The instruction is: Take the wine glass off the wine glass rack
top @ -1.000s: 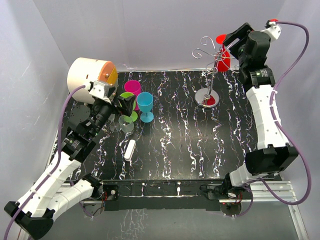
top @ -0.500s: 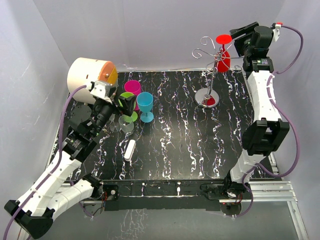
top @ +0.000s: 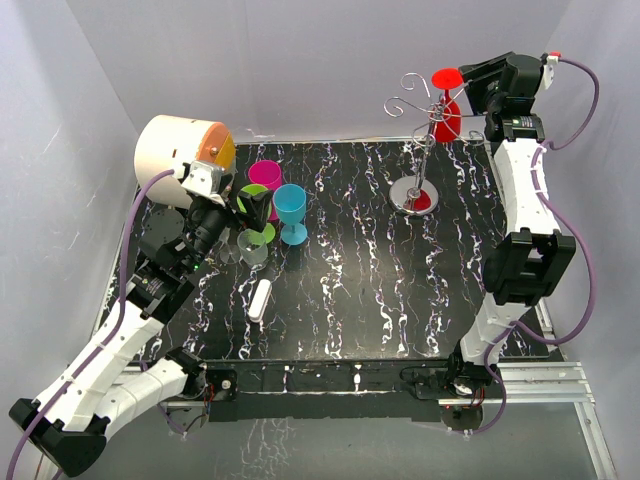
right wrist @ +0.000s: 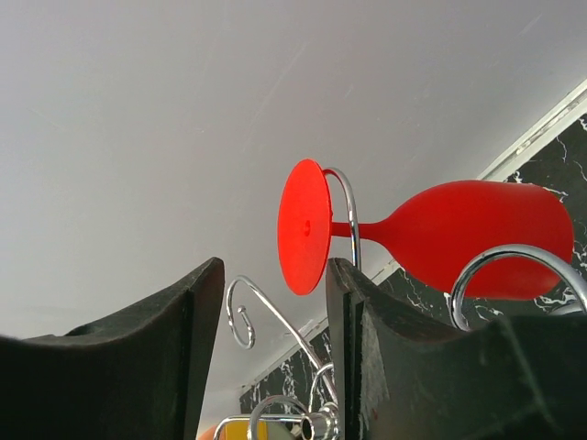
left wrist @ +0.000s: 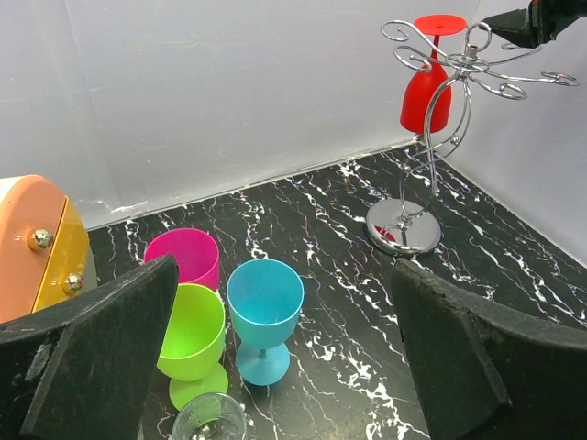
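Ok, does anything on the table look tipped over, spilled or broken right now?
Nothing stands out. The red wine glass hangs bowl-down on the rack, as it should, and the pink cup, green cup and blue cup stand upright. No spill shows.

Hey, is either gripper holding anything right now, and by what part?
Nothing is held. The right gripper is open near the foot of the red wine glass, not clamping it; it hangs on the rack. The left gripper is open, empty.
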Tool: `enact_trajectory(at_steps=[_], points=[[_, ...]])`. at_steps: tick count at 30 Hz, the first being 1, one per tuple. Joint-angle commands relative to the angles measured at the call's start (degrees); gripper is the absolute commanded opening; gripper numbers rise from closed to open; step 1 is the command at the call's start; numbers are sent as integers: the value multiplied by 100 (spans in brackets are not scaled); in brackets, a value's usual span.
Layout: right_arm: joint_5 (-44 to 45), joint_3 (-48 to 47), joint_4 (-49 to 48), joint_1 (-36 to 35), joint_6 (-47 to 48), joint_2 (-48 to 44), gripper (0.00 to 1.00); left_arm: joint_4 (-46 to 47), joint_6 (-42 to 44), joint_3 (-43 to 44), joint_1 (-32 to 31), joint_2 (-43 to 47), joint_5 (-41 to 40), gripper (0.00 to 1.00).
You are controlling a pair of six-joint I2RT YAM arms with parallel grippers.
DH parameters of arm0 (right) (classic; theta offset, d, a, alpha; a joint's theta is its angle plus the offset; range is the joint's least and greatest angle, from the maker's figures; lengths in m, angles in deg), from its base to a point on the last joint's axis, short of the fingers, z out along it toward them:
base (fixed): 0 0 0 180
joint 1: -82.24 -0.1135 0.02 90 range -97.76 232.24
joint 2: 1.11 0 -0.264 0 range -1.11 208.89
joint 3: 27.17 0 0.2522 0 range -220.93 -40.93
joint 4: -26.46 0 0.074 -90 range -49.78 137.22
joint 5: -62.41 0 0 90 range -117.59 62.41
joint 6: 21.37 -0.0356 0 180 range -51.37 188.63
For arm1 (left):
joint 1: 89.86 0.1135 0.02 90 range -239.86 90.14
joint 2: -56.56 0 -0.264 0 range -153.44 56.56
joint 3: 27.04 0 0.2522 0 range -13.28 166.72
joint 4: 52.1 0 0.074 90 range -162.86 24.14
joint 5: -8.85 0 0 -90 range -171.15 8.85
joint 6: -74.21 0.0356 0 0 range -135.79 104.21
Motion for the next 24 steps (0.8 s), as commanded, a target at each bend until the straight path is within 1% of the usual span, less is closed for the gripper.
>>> enact_trajectory(at_steps=[1,11,17,24], points=[[-135,-241,-270,34,-155,120,45,223,32,11,-29,21,-98,99],[-345,-202,-362,42,-364,307,42,218,29,16,-27,20,-141,99],[-483,-226,-486,36,-505,345,38,218,32,12,-32,20,-147,99],[-455,-300,-470,31,-417,188,39,217,23,15,-32,21,-123,99]])
